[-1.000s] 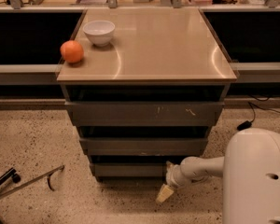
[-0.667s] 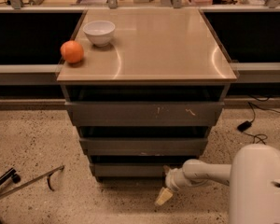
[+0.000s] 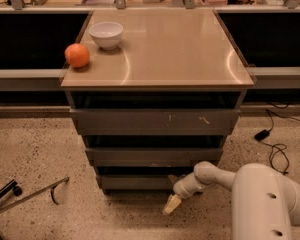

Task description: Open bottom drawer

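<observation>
Reaching in from the lower right, the robot's white arm point(image 3: 270, 201) stretches low across the room toward the foot of the grey cabinet. Its gripper point(image 3: 172, 204) hangs tilted down and to the left, its pale yellowish tip near the speckled floor point(image 3: 45, 149). It sits just in front of, and slightly below, the right part of the bottom drawer point(image 3: 135, 182). The claw is released, not clenched. It may be touching the drawer front, but the wrist blocks that spot.

The bottom drawer is the lowest of three grey fronts, plain and without a handle, tucked under the middle drawer point(image 3: 152, 157). Its front looks roughly in line with the ones above, with only a dark gap showing over it. Above both is the top drawer point(image 3: 155, 121), the widest, carrying a few pale scratch marks toward its right side.

On the tan cabinet top point(image 3: 180, 54) an orange point(image 3: 77, 55) rests near the left edge. A white bowl point(image 3: 106, 34) stands upright just behind it, close but not touching. A small black plug point(image 3: 262, 134) with its cable lies on the floor to the right of the cabinet. A thin dark metal bar point(image 3: 32, 195) lies on the floor at the lower left, well apart from the arm.
</observation>
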